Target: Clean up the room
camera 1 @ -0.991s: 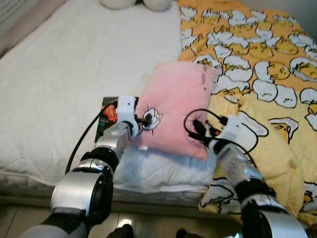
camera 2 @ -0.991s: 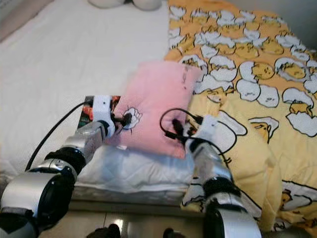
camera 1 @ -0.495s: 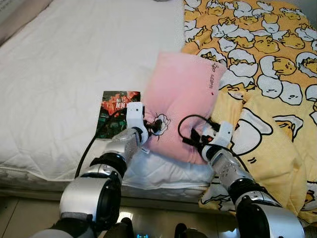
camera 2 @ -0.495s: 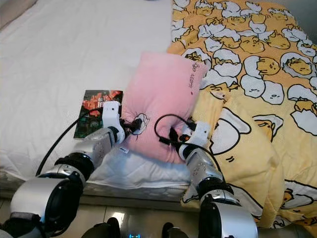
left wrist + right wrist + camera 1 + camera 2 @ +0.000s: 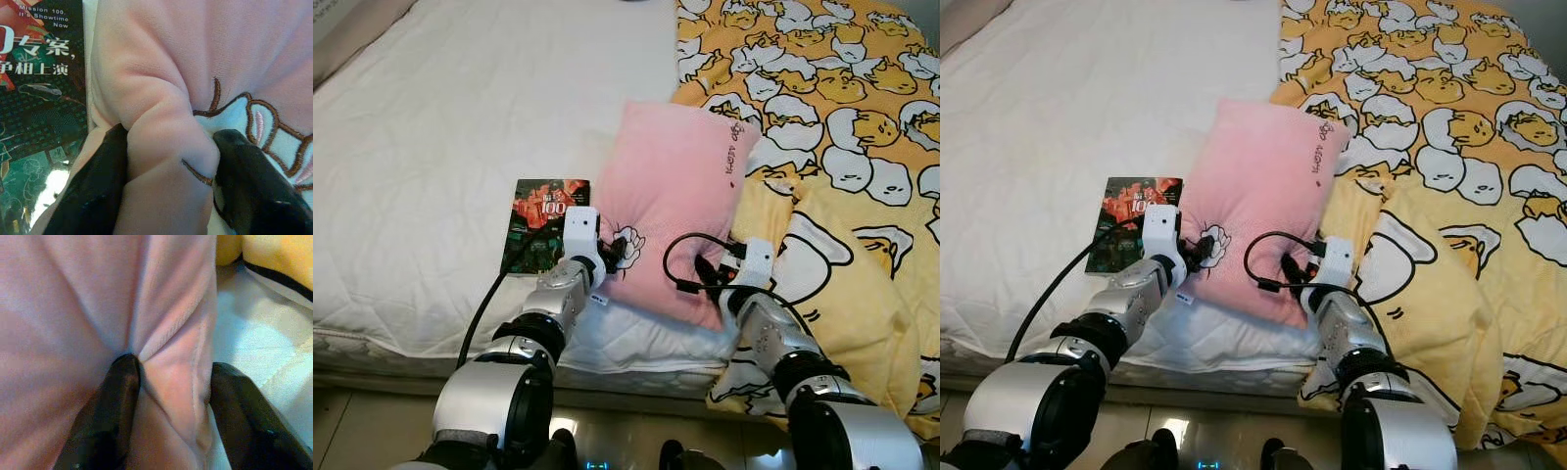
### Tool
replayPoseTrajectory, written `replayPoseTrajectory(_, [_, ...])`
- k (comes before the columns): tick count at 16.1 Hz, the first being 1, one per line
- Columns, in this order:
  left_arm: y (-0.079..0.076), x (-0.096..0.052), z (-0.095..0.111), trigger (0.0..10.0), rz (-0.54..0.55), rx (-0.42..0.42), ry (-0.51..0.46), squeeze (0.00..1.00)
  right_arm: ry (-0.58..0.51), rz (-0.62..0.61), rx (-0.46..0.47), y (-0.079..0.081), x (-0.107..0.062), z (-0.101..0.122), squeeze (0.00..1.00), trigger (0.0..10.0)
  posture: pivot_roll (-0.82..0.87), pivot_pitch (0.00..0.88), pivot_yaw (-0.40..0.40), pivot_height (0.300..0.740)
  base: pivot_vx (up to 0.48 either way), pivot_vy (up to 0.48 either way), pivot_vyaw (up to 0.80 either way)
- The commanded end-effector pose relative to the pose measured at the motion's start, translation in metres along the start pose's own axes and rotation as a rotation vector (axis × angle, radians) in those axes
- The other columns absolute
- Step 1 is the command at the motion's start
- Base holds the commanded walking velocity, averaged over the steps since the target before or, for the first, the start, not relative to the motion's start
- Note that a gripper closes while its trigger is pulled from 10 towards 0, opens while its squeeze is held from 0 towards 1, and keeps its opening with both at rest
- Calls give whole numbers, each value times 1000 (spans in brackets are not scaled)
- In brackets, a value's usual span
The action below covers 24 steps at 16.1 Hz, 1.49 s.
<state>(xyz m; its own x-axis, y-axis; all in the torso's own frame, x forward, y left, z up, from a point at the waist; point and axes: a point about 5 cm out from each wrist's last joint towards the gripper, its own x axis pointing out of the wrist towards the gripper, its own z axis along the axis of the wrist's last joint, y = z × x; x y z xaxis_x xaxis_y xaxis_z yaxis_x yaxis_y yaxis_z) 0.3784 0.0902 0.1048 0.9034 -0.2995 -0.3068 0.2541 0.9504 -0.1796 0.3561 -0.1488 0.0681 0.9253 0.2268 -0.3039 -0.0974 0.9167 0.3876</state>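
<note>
A pink pillow [image 5: 671,201] with a small embroidered figure lies tilted on the white bed, its far end resting on the yellow duck-print blanket. My left gripper [image 5: 619,251] is shut on a fold of the pillow's near left corner; the pinched fabric [image 5: 168,147] bulges between its black fingers [image 5: 93,191]. My right gripper [image 5: 703,278] is shut on the pillow's near right edge, where the pink cloth [image 5: 171,377] is squeezed between its fingers [image 5: 120,396].
A dark book [image 5: 543,220] with red print lies flat on the white mattress [image 5: 440,127], just left of the pillow. The yellow blanket [image 5: 842,147] covers the bed's right half and hangs over the near edge. Tiled floor [image 5: 362,431] runs below.
Over the last second the camera tilted down toward the bed. The pillow has swung slightly, its far end now higher on the blanket. Both grippers keep their hold on the pillow's side edges.
</note>
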Motion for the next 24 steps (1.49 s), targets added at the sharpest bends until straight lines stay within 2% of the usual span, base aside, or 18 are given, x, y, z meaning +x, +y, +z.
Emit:
replayPoseTrajectory(1, [-1,-6,-38,0,5,-50,149,0,57,-33,1,-4,-3,-16,0,0,6,232,-37,740,0,0,0])
replayPoseTrajectory(3, [0,-6,-39,0,7,-88,164,0,58,-40,19,-2,-2,-15,0,0,19,225,-36,740,0,0,0])
replayPoseTrajectory(5, [0,-6,-37,0,2,-69,152,0,68,-52,11,-3,-3,-19,0,0,26,211,-30,740,0,0,0])
replayPoseTrajectory(6, [3,-6,-34,0,11,-39,127,0,71,-64,-22,-3,-3,-20,0,0,18,199,-22,740,0,0,0])
replayPoseTrajectory(7, [4,-5,-29,0,8,-61,88,0,70,-71,-28,-4,-3,-20,0,0,13,192,-18,740,0,0,0])
replayPoseTrajectory(9, [5,-3,-18,0,26,-52,36,0,69,-83,-44,-8,-4,-19,0,0,8,183,-13,740,0,0,0])
replayPoseTrajectory(10, [2,-2,-9,0,22,-89,-3,0,43,-90,-57,-9,-4,-12,0,0,8,172,-14,740,0,0,0])
replayPoseTrajectory(11, [-1,0,0,0,6,-131,-43,0,12,-78,-71,-7,-1,-2,0,0,8,166,-12,740,0,0,0])
replayPoseTrajectory(14, [-10,3,15,0,-43,-168,-91,0,-63,-54,-73,1,4,24,0,0,11,148,-11,740,0,0,0])
replayPoseTrajectory(15, [-16,5,28,0,-82,-169,-131,0,-148,-15,-54,8,7,50,0,0,12,124,-7,740,0,0,0])
replayPoseTrajectory(18, [-21,5,51,0,-125,-105,-193,0,-263,37,-29,17,7,87,0,0,18,74,5,740,0,0,0])
replayPoseTrajectory(19, [-23,4,73,0,-159,-61,-258,0,-342,68,-31,22,5,112,0,0,23,57,7,740,0,0,0])
replayPoseTrajectory(20, [-23,3,84,0,-172,-62,-292,0,-373,78,-42,24,3,122,0,0,29,37,8,740,0,0,0])
replayPoseTrajectory(22, [-20,-1,109,0,-171,-3,-368,0,-443,105,-89,30,-2,142,0,0,40,5,9,740,0,0,0])
replayPoseTrajectory(23, [-16,-5,129,0,-157,46,-425,0,-478,110,-135,34,-6,153,0,0,40,0,12,740,0,0,0])
replayPoseTrajectory(24, [-17,-7,136,10000,-162,67,-457,0,-479,84,-170,31,-8,154,0,0,43,0,13,740,0,0,0])
